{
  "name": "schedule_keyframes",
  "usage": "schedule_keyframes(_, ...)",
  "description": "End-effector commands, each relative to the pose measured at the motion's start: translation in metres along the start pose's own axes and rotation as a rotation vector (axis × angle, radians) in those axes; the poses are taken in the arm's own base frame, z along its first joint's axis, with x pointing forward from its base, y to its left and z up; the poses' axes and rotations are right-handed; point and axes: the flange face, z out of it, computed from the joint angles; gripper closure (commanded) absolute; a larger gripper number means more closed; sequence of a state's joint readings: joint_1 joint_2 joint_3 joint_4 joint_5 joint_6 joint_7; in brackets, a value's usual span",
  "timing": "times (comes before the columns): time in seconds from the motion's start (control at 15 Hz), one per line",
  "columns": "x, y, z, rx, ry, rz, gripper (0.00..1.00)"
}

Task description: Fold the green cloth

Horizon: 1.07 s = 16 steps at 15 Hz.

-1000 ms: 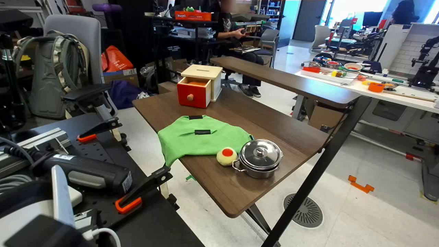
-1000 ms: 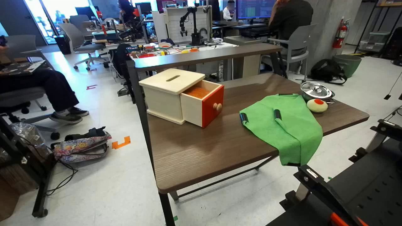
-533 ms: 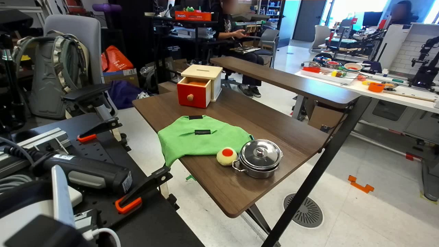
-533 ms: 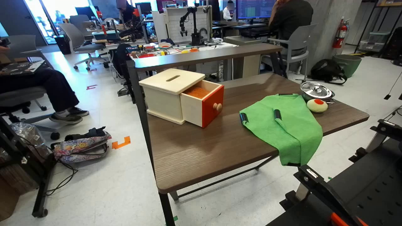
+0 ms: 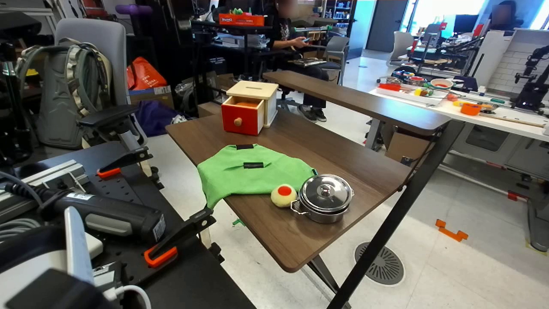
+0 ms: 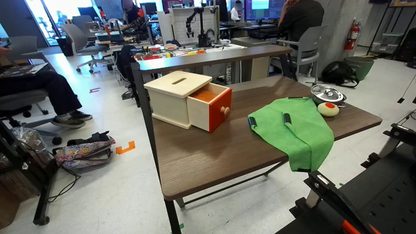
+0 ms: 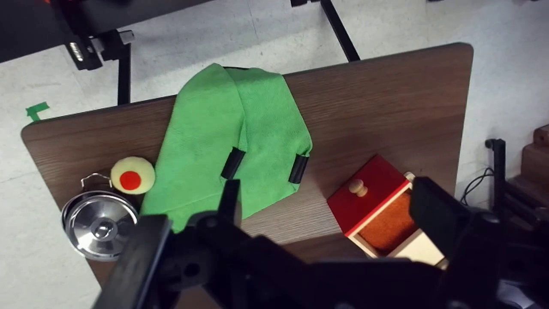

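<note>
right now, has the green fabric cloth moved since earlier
No: in both exterior views the green fabric cloth overhangs the edge of the brown rectangular tabletop at the same spot.

The lime-green cloth (image 7: 218,133) lay partly doubled on the wood-grain tabletop (image 7: 386,98), one flap folded across it with a black band (image 7: 233,163) near the middle. More black bands marked its outer edges. Soft creases ran through it, and in both exterior views one end drooped past the tabletop's long edge.

Pale floor (image 6: 107,195); brown two-tier desk (image 6: 201,162); grey chair (image 6: 310,42); bright far window (image 6: 76,6).
</note>
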<state>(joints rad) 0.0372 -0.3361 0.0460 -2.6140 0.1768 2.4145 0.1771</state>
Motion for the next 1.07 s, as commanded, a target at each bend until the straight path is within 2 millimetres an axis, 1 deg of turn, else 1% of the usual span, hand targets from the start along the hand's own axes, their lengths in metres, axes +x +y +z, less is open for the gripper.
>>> schedule_keyframes(0.0,0.021,-0.011,0.055,0.025,0.004,0.093,0.0)
schedule_keyframes(0.27,0.045,-0.012,0.112,0.034,-0.026,0.156,0.0)
schedule_keyframes(0.4,0.057,-0.014,0.138,0.038,-0.047,0.174,0.0)
schedule_keyframes(0.6,0.072,-0.019,0.17,0.043,-0.08,0.193,0.0)
schedule_keyframes(0.87,0.08,-0.026,0.214,0.014,-0.122,0.186,0.0)
schedule_keyframes(1.0,0.08,-0.027,0.234,-0.01,-0.147,0.181,0.0)
